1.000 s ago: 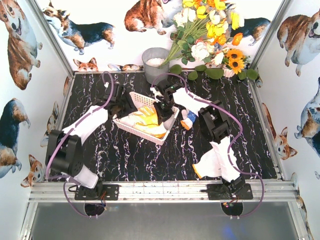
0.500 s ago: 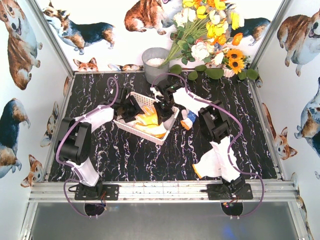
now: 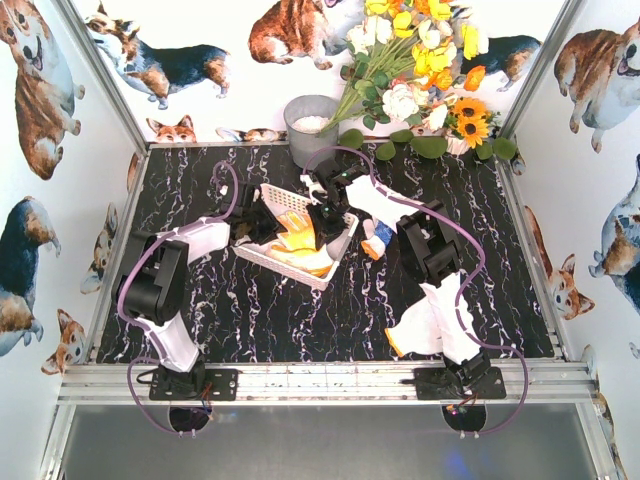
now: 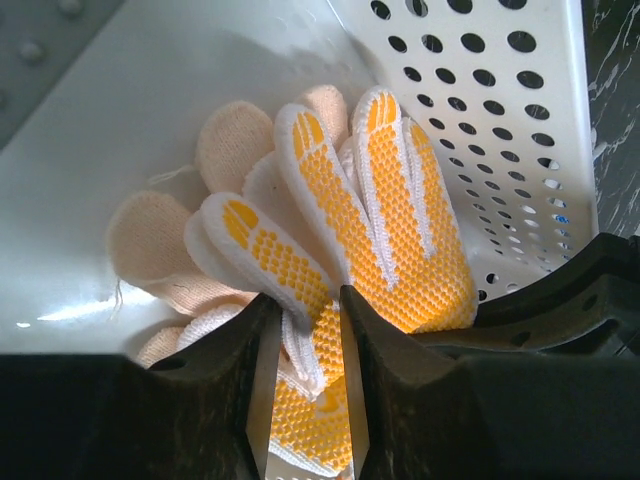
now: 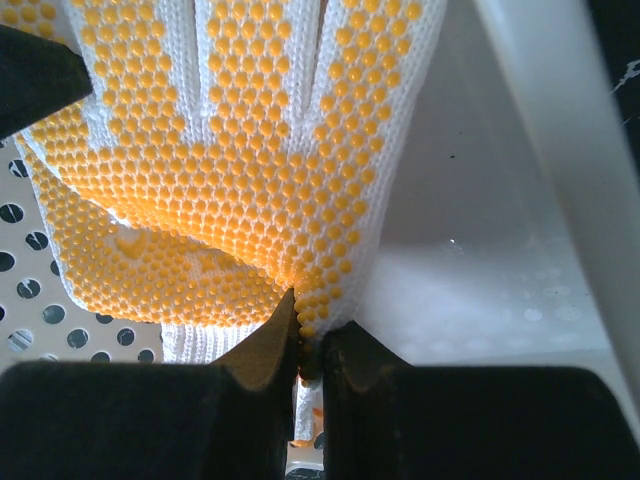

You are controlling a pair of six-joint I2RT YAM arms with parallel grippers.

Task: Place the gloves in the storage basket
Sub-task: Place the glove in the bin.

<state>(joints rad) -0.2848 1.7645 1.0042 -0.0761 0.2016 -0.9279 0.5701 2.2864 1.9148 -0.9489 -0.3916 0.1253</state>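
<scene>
Yellow-dotted gloves [image 4: 400, 230] are shown inside the white basket [image 4: 500, 120], their length running away from the left gripper [image 4: 308, 300]. One glove finger is straddled by its jaws, but a firm grip cannot be told. The right gripper [image 5: 308, 325], reached in opposite, is clamped on a glove [image 5: 250, 150].

both arms same build. left arm [image 3: 205, 240] and right arm [image 3: 445, 322]: smooth white link covers alternating with chunky black joint housings [image 3: 150, 290]. each sits on a black base plate [image 3: 188, 382] bolted to the near edge of the table. a thin purple cable [image 3: 340, 149] runs along each arm in loose loops, base to wrist. left fingers [image 4: 215, 400]: matte black, thick, tapering to blunt tips. right fingers [image 5: 250, 390]: same matte black, wedge-shaped.
</scene>
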